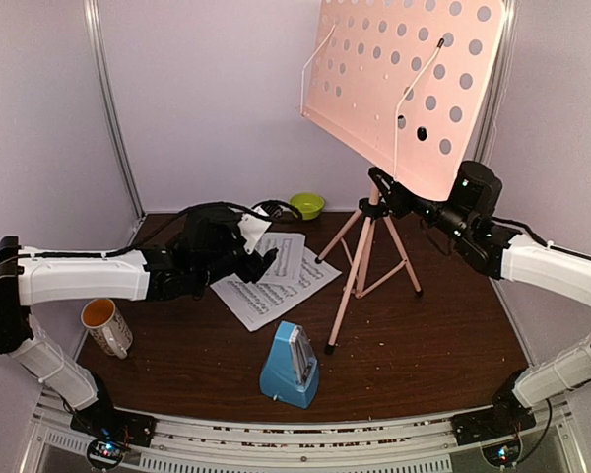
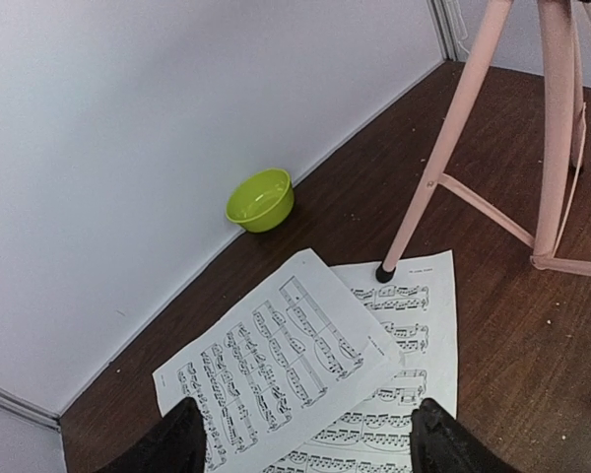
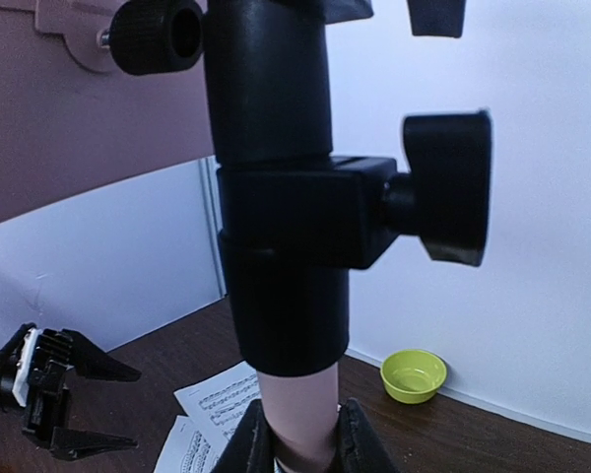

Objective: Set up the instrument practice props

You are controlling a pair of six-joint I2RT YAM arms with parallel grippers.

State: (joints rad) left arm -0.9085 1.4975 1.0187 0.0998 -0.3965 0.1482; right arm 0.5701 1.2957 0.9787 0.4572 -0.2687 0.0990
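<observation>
From above, I see the white mug (image 1: 106,326) with its orange inside by the table's (image 1: 443,325) left edge; I cannot tell if it holds anything. The lime-green bowl (image 1: 306,204) sits at the far edge. The blue pyramid metronome (image 1: 290,367) stands near the near edge. The pink music stand (image 1: 372,246), its desk full of round holes, stands mid-table. My right gripper (image 1: 378,183) is on its post. My left gripper (image 1: 264,262) hovers over the sheet-music pages (image 1: 276,281).

On my left wrist camera the fingers (image 2: 182,441) are spread wide above the two overlapping pages. They are printed with staves, the writing too small to read. One rubber-tipped stand foot (image 2: 385,273) rests on the lower page. The bowl is smooth, glossy and empty.

On my right wrist camera the fingers (image 3: 360,440) pinch the pink tube just under a black clamp collar (image 3: 286,227) with a knob.
</observation>
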